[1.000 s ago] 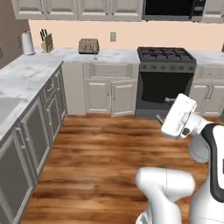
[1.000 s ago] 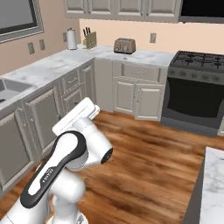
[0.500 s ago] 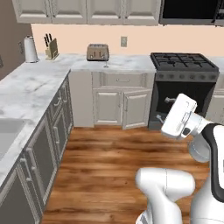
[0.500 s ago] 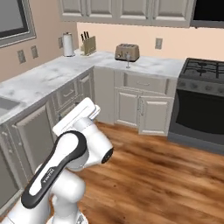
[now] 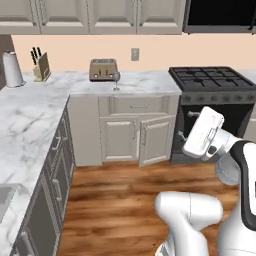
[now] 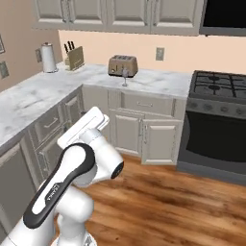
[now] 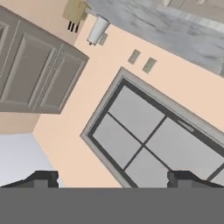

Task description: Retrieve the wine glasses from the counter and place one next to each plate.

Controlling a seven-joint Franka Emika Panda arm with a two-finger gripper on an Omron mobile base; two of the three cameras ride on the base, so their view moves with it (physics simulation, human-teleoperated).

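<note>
Since the earlier frames the base has driven closer to the counter, so the whole view has shifted; toaster and stove now sit nearer and larger. One glass stands upright on the counter just beside the toaster, at its front right corner. Knife block and paper roll stand in the far left corner. My gripper is raised off the counter, jaws fully apart, holding nothing, looking at a window on the wall.
</note>
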